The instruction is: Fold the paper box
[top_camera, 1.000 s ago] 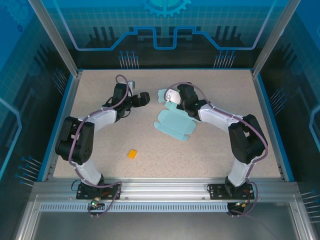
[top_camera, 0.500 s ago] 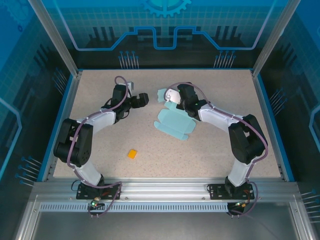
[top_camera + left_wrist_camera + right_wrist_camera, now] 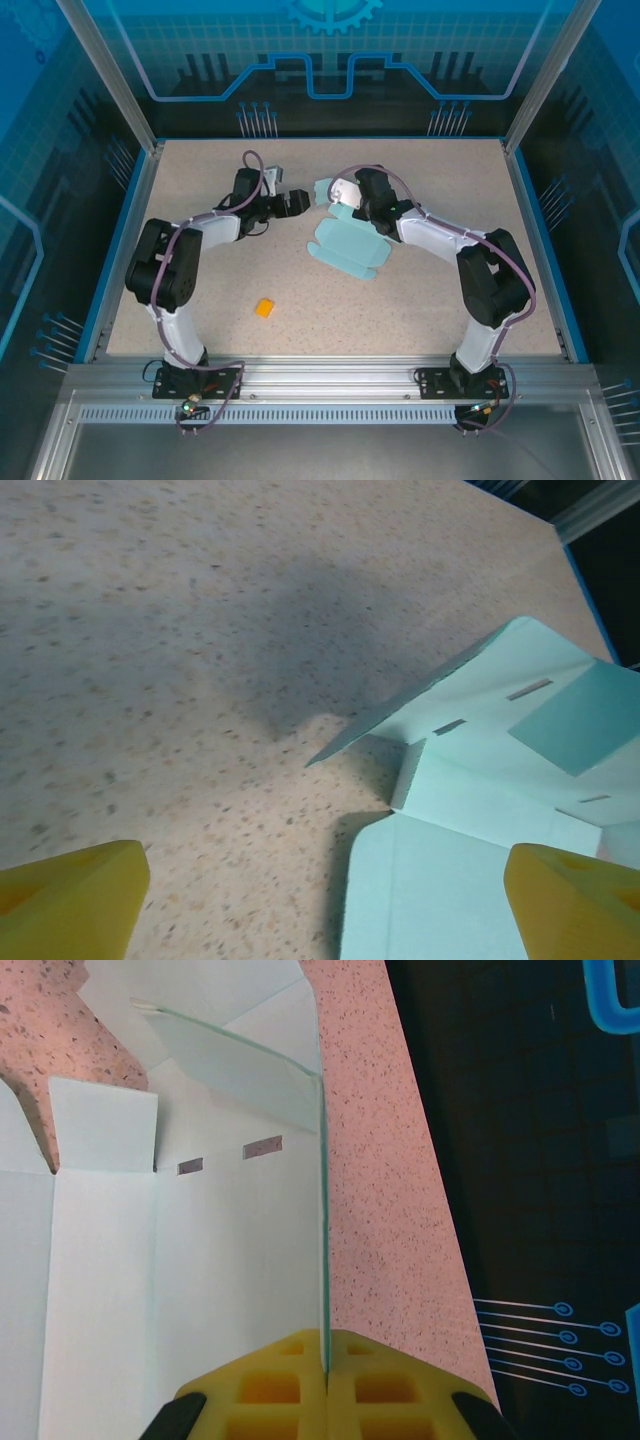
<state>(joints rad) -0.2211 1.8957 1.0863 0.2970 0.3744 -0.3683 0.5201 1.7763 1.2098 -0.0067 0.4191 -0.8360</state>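
The paper box (image 3: 348, 248) is a pale light-blue die-cut sheet lying partly unfolded mid-table, with flaps and slots. My right gripper (image 3: 342, 198) is at its far end. In the right wrist view the yellow pads (image 3: 270, 1390) of this gripper (image 3: 325, 1365) are shut on the thin edge of an upright flap of the box (image 3: 200, 1260). My left gripper (image 3: 300, 201) stands open just left of the sheet. Its yellow fingertips (image 3: 70, 900) are wide apart around the gripper (image 3: 325, 910), with the box's (image 3: 480, 820) rounded flap edge between them, untouched.
A tiny orange block (image 3: 264, 308) lies on the speckled table (image 3: 200, 290) toward the near left. Blue side rails (image 3: 540, 250) and metal posts border the table. Bare speckled surface lies left of the box in the left wrist view.
My left gripper has moved right, closer to the box's left flap, and the left arm's elbow has shifted. The right gripper and the box have stayed put.
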